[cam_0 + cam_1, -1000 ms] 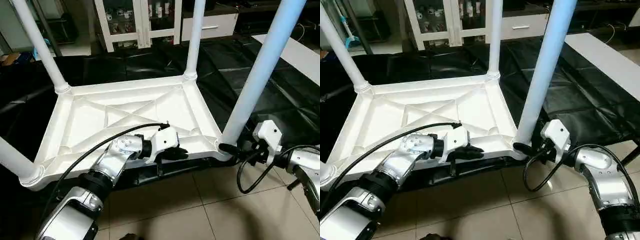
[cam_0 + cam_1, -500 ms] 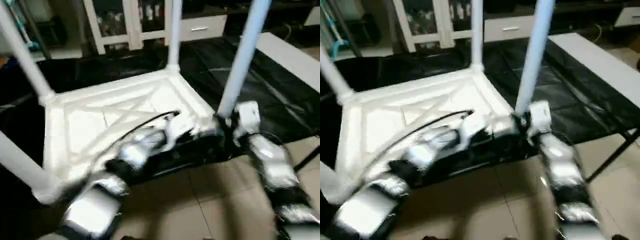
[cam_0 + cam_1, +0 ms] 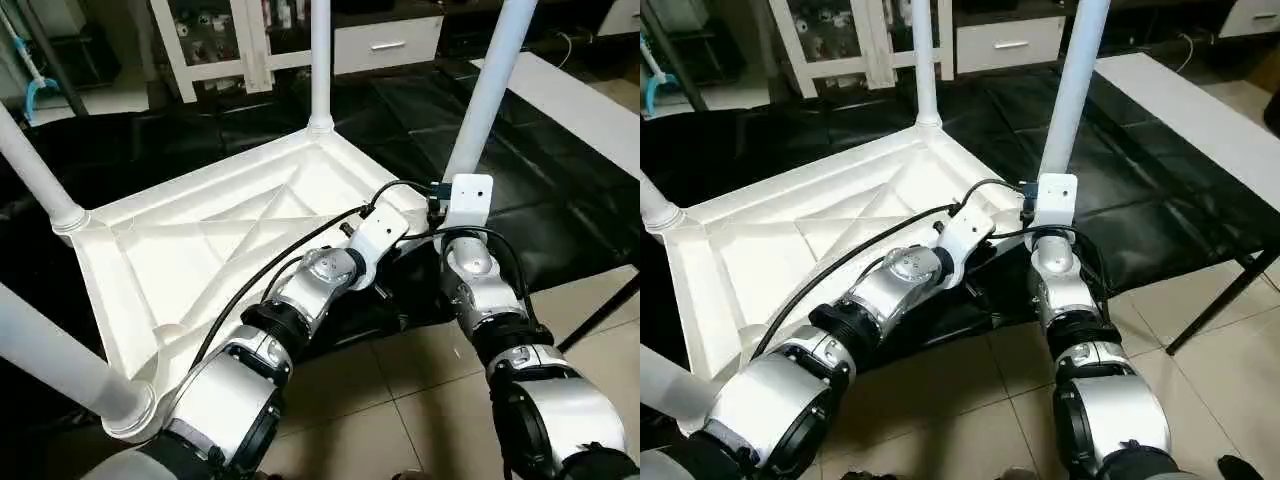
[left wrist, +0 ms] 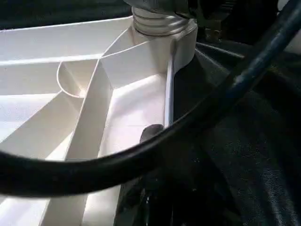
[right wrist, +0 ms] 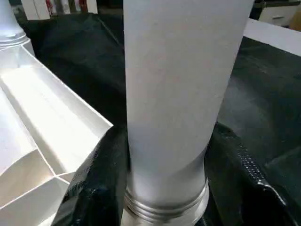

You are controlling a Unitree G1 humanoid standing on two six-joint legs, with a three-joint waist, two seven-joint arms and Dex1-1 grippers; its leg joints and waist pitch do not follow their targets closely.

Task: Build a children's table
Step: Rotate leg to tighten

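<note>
White plastic table top [image 3: 200, 240] lies upside down on black sheeting [image 3: 560, 190]; my right claw [image 5: 164, 188] grips the near-right leg [image 3: 487, 95]; left claw's state I cannot tell.

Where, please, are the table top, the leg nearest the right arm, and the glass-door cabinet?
table top [image 3: 200, 250]: left eye view, ribbed underside.
leg [image 5: 183, 94]: right wrist view, tube's shaft.
cabinet [image 3: 200, 30]: left eye view, glass door.

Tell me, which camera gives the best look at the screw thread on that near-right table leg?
The right wrist view: the leg stands close in front, its threaded collar plain at the base. The left wrist view catches that collar at its edge. The eye views show the leg only in part, its base hidden behind the right arm.
</note>
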